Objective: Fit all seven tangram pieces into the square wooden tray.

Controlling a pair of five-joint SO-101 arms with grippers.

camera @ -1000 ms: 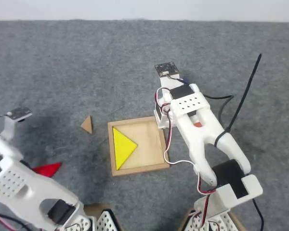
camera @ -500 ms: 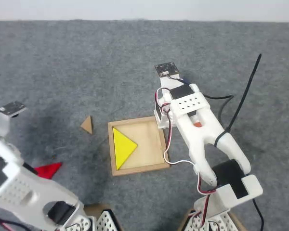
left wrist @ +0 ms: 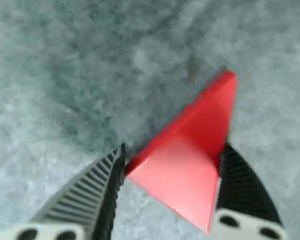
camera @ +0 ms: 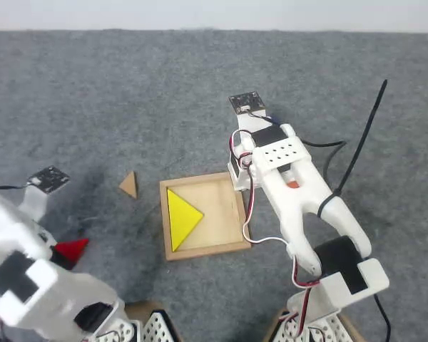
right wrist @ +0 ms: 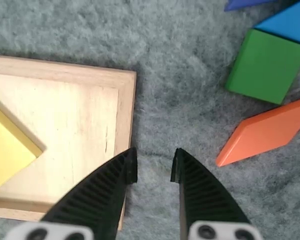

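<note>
The square wooden tray [camera: 237,214] holds a yellow triangle [camera: 182,216] against its left side. A red triangle [left wrist: 190,165] sits between the fingers of my left gripper [left wrist: 172,150], which is open around it just over the mat; it is also the red triangle [camera: 71,248] beside the left arm at the near left. My right gripper [right wrist: 154,160] hovers over the mat at the tray's right rim [right wrist: 126,115], its fingers a little apart and holding nothing. A green square [right wrist: 267,65], an orange parallelogram [right wrist: 267,132] and a blue piece [right wrist: 290,22] lie right of the tray.
A small wooden triangle [camera: 128,185] lies on the grey mat left of the tray. A dark blue piece [right wrist: 247,4] lies beyond the green square. The right arm [camera: 292,192] stretches over the tray's right edge, with a black cable [camera: 364,142] beside it.
The left arm swung in toward the red triangle and came down on it, and its fingers are now open around the piece. The right arm, tray and yellow triangle stayed put.
</note>
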